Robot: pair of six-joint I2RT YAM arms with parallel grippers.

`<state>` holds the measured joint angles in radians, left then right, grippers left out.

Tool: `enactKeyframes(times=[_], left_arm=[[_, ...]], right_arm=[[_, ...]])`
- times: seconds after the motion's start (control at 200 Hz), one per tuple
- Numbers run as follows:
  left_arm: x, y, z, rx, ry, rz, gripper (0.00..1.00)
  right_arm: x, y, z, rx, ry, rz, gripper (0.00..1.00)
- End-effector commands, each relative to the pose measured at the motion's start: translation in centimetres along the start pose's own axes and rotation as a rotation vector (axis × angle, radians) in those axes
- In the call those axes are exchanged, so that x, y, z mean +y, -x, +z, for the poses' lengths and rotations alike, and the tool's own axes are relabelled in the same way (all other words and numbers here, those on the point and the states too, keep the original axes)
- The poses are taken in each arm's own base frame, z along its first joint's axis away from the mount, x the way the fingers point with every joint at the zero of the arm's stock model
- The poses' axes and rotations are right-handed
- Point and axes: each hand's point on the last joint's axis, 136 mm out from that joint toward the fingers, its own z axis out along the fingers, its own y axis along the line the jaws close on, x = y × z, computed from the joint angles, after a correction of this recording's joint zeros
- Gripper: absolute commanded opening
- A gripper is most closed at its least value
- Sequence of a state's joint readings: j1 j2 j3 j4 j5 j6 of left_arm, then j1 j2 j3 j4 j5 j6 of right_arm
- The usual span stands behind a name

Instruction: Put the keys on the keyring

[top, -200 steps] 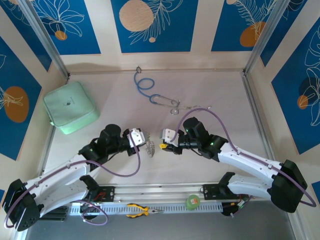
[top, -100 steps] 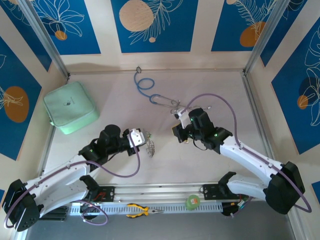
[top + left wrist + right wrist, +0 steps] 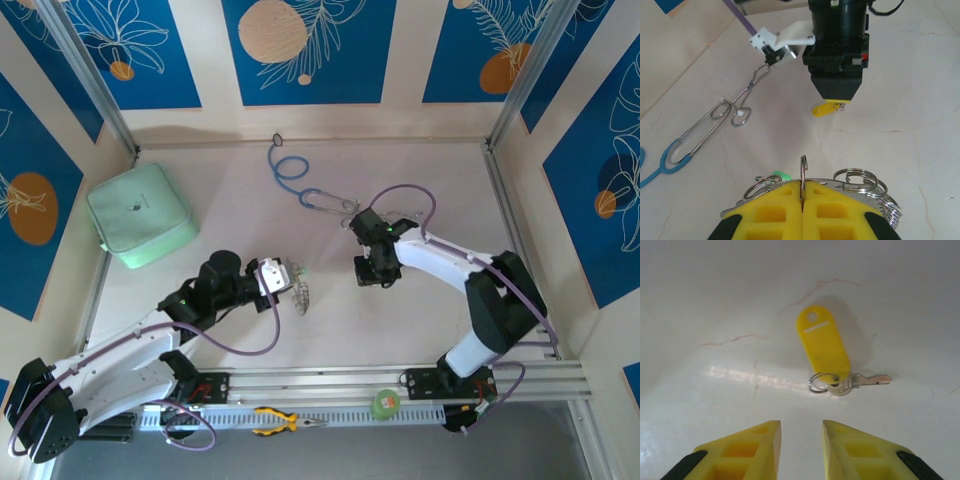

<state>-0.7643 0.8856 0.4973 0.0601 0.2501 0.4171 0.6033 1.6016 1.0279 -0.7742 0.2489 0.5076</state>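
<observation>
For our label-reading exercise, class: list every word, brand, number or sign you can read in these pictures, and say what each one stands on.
No text in these pictures can be read.
On the mint-green fabric pouch: a small dark emblem, too small to read.
On the yellow plastic key tag: a pale strip below its hole, no letters legible.
On the round green disc: a pale mark, too small to read.
</observation>
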Motion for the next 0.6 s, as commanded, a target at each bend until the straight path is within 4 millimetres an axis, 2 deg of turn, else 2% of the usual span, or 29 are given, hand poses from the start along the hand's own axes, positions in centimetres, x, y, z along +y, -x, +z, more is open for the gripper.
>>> enactKeyframes(times=[0.0,0.07,0.325,0.595], left_arm=[[-0.2,0.9,-0.2,-0.039,0.002,0.007,0.0],[-0.2,0.9,-0.2,-0.037,0.003,0.009,0.0],[-0.2,0.8,-0.3,-0.035,0.001,0.012,0.0],[-0.2,0.9,-0.3,-0.037,0.004,0.013,0.0]], right_arm=[[-0.6,0.0,0.1,0.02,-0.088,0.062,0.3],[-0.6,0.1,0.6,0.02,-0.118,0.061,0.34],[-1.3,0.2,1.7,0.041,-0.226,0.034,0.33],[-0.4,0.3,2.4,0.059,-0.201,0.01,0.31]])
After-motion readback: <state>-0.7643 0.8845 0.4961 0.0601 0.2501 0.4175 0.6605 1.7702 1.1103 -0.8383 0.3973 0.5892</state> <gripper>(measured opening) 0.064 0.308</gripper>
